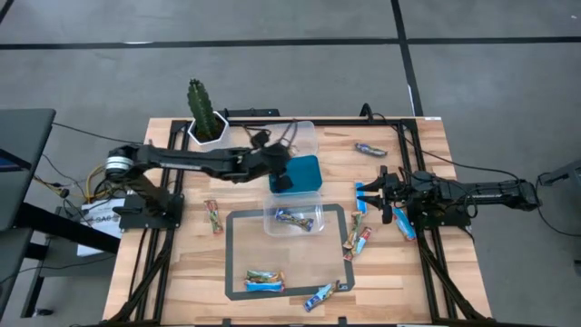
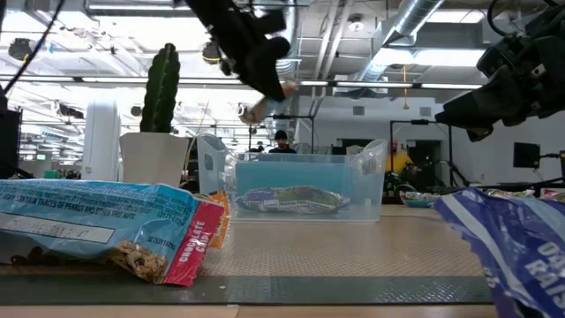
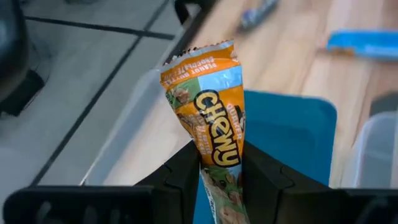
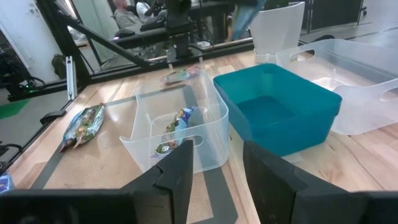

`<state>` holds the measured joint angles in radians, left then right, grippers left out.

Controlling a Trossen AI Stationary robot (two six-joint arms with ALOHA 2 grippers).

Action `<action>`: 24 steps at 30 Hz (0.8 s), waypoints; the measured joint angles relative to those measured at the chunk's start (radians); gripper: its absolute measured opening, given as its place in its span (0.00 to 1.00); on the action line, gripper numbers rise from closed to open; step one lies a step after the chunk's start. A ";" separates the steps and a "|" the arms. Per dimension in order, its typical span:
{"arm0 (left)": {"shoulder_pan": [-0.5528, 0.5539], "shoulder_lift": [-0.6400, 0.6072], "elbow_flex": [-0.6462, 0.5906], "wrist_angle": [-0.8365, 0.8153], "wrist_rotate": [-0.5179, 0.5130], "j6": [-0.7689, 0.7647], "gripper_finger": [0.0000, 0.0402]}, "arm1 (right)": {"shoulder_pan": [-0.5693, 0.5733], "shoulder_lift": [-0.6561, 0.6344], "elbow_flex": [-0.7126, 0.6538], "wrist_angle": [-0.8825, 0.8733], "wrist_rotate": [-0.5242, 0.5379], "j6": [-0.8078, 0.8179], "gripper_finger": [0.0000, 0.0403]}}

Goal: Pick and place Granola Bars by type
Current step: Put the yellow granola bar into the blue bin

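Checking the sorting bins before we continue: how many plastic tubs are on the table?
3, in a row: a clear tub holding bars, the blue tub in the middle, and a second clear tub beyond it.

Robotics lab: exposed ceiling ducts (image 2: 415,26), rig w/ wood table (image 1: 427,272).

Wooden table (image 1: 427,272): grey mat (image 1: 238,245) near front edge, three tubs—clear (image 1: 292,218), blue (image 1: 304,173), clear (image 1: 304,136)—mid-table, potted cactus (image 1: 205,116) at back-left, granola bars (image 1: 263,280) scattered on mat and right side.
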<state>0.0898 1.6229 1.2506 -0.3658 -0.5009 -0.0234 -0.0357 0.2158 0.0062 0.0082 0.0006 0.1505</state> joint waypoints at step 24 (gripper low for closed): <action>0.011 0.280 0.073 -0.079 0.093 0.347 0.23 | 0.000 0.000 0.000 0.000 0.000 0.000 0.33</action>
<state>0.1010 1.9034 1.3235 -0.4445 -0.4077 0.3239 -0.0353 0.2158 0.0063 0.0078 0.0006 0.1504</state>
